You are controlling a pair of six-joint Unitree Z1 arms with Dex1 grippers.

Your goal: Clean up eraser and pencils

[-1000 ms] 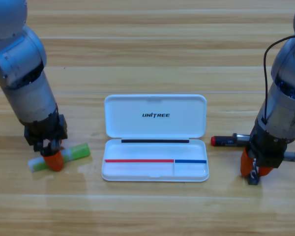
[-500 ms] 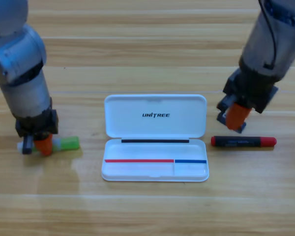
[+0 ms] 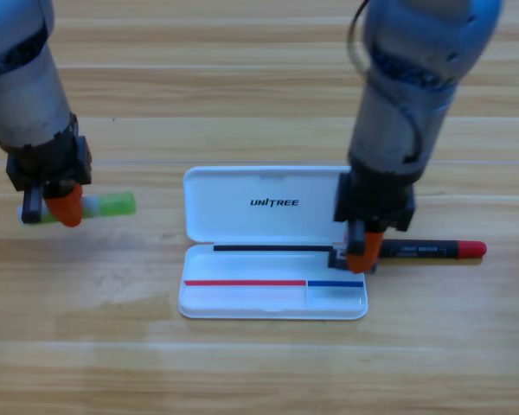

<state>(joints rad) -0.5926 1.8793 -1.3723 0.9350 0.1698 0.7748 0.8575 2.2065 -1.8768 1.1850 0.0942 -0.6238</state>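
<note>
I see the white case (image 3: 273, 242) open at centre frame on the table (image 3: 259, 363). My right gripper (image 3: 361, 257) hovers over its right edge, grip unclear; the black pencil (image 3: 432, 250) lies just right. At left, my left gripper (image 3: 56, 207) clasps the green-ended pencil (image 3: 108, 205).

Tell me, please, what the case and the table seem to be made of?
The case looks like moulded plastic: smooth plain white, rounded corners, a hinged lid with a printed logo. The table looks like wood or a wood-look laminate: pale planks with grain lines and a slight sheen; the view cannot settle which.
</note>
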